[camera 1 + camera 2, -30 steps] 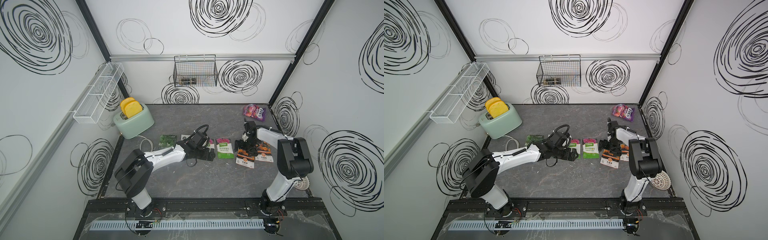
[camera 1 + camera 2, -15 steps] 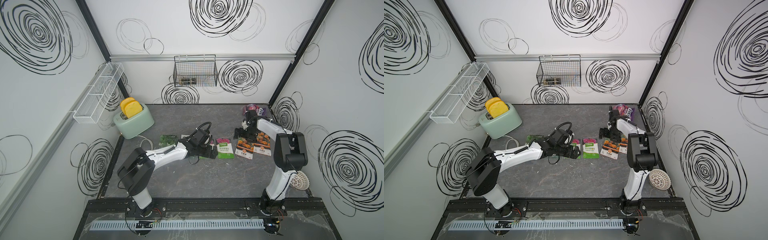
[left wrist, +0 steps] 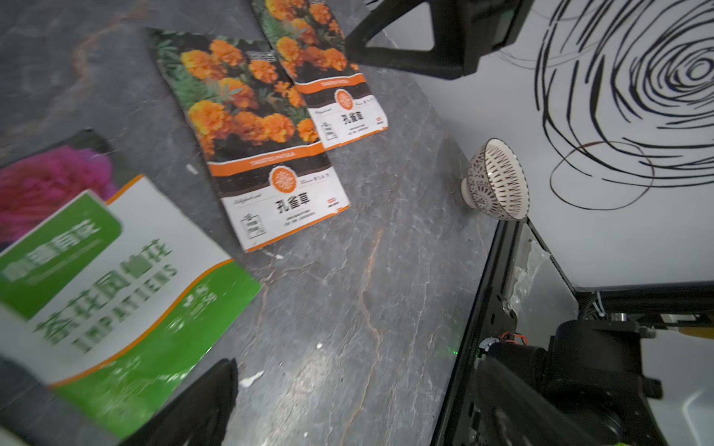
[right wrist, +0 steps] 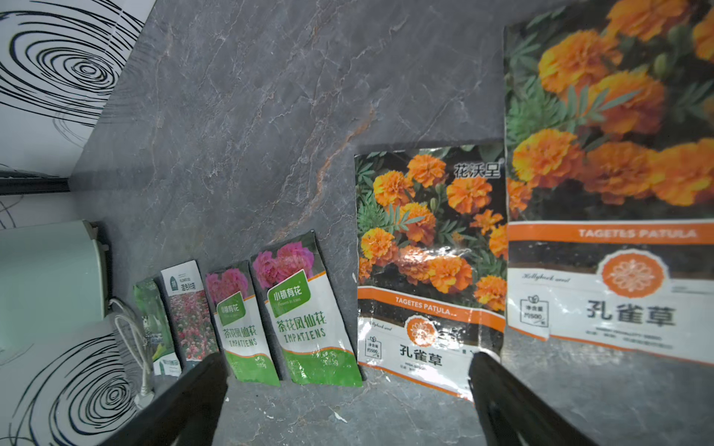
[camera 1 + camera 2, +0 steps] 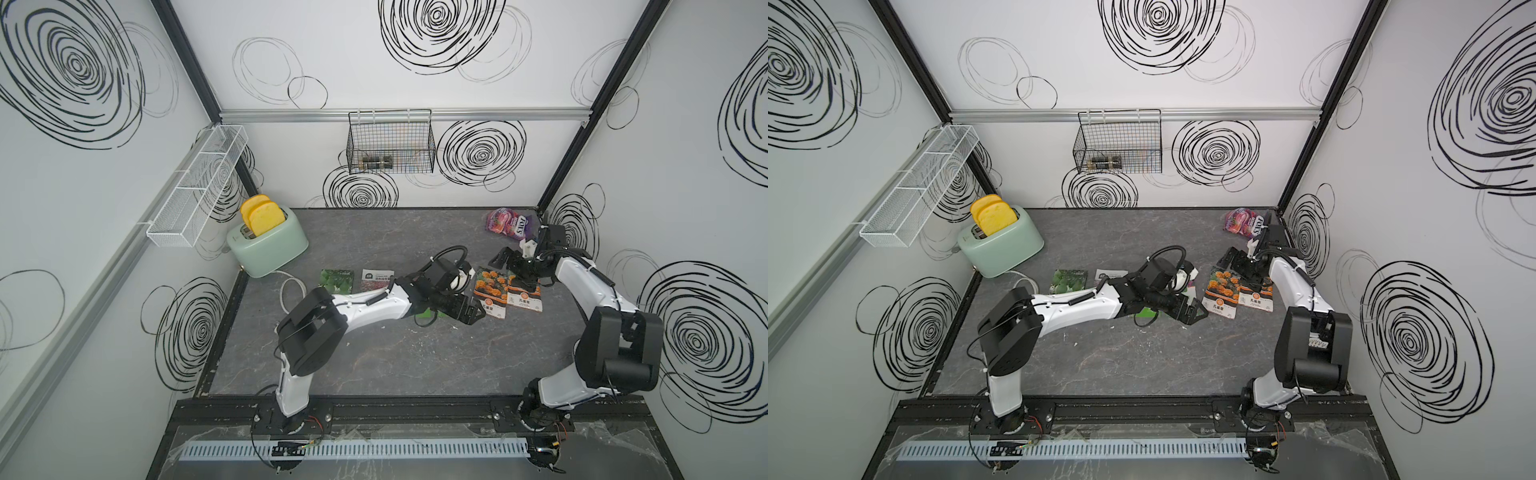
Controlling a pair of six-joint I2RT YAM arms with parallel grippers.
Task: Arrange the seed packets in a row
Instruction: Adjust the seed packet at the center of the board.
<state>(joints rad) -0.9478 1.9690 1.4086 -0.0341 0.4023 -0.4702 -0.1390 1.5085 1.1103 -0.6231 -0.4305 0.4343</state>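
Right wrist shows six seed packets; from above, the gaping left gripper half-hides two; right gripper gapes.

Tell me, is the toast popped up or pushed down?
Popped up: two yellow toast slices rise well above the mint-green toaster in both top views.

Left arm stretched low toward the middle, left gripper with jaws spread wide and empty, right arm bent at the elbow, right gripper angled downward, jaws wide apart, empty.
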